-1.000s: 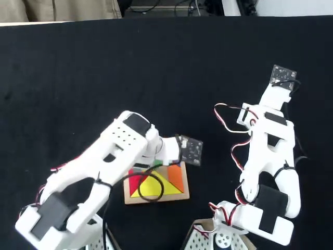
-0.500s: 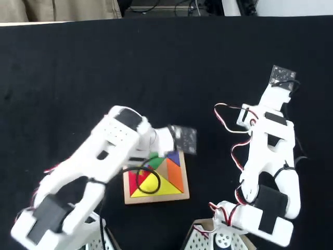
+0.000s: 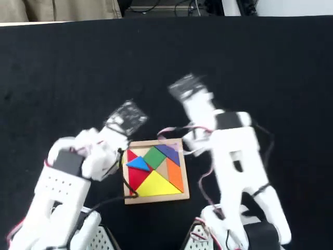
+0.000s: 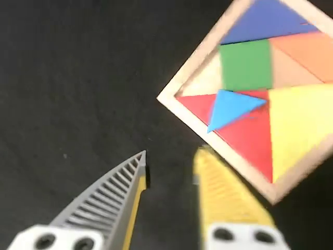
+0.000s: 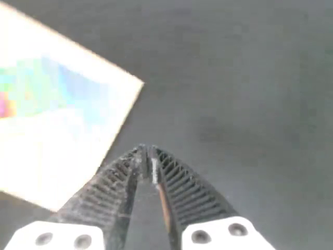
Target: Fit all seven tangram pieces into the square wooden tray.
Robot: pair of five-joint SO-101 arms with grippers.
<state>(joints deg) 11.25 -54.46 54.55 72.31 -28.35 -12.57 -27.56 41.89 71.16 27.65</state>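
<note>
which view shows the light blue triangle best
The left wrist view: the light blue triangle is close and whole, lying across the red piece. The high view shows it small in the tray. The right wrist view has the tray, but the triangle cannot be told there.

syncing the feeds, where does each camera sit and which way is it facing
High view: fixed above the table, looking down on the tray; left arm and right arm show.
Left wrist view: on the left wrist, facing the tray's corner past the open left gripper.
Right wrist view: on the right wrist, facing table and tray past the shut right gripper.
Shared: all three show the tray.
</note>
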